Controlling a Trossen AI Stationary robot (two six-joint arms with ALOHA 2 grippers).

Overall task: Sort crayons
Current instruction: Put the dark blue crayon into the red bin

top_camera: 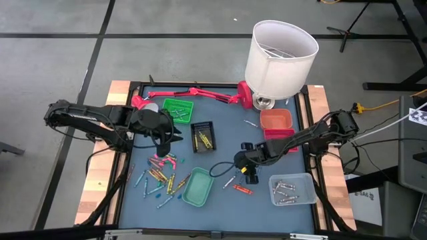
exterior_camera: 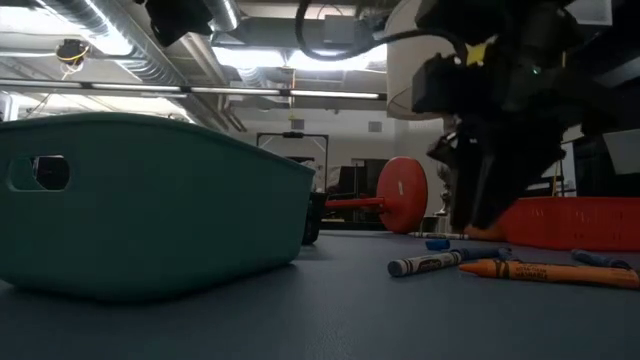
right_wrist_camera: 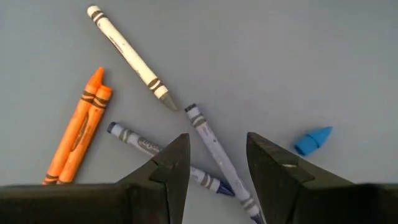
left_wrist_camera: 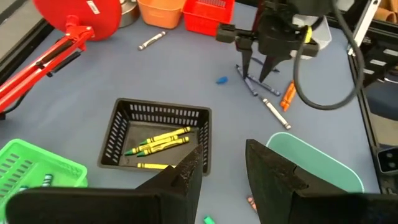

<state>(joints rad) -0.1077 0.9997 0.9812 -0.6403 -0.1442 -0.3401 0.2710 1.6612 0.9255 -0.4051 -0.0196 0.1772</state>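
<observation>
The right gripper [right_wrist_camera: 216, 163] hangs low over the blue table [top_camera: 227, 143], near its middle and in front of the red tray [top_camera: 278, 133]. Its fingers [right_wrist_camera: 168, 168] are apart and hold nothing. Just under them lie two blue crayons [right_wrist_camera: 214, 146] that cross each other. Beside them are two orange crayons [right_wrist_camera: 79, 127] lying side by side, a white crayon [right_wrist_camera: 127, 53] and a small broken blue crayon tip [right_wrist_camera: 312, 140].

The left gripper [left_wrist_camera: 222, 174] is above the table to the left of the black basket [left_wrist_camera: 155, 134]. Its fingers [left_wrist_camera: 186, 177] are also apart, with nothing between them. The black basket holds yellow crayons [left_wrist_camera: 163, 140]. A loose heap of mixed crayons [top_camera: 159, 175] lies on the table to the left of the teal tray. Grey crayons [top_camera: 285, 188] are in the clear tray [top_camera: 308, 193] at the right. The green basket [top_camera: 177, 110] stands behind the black one, and an orange tray [top_camera: 276, 119] stands behind the red one, near a lamp with a white shade [top_camera: 280, 57].
</observation>
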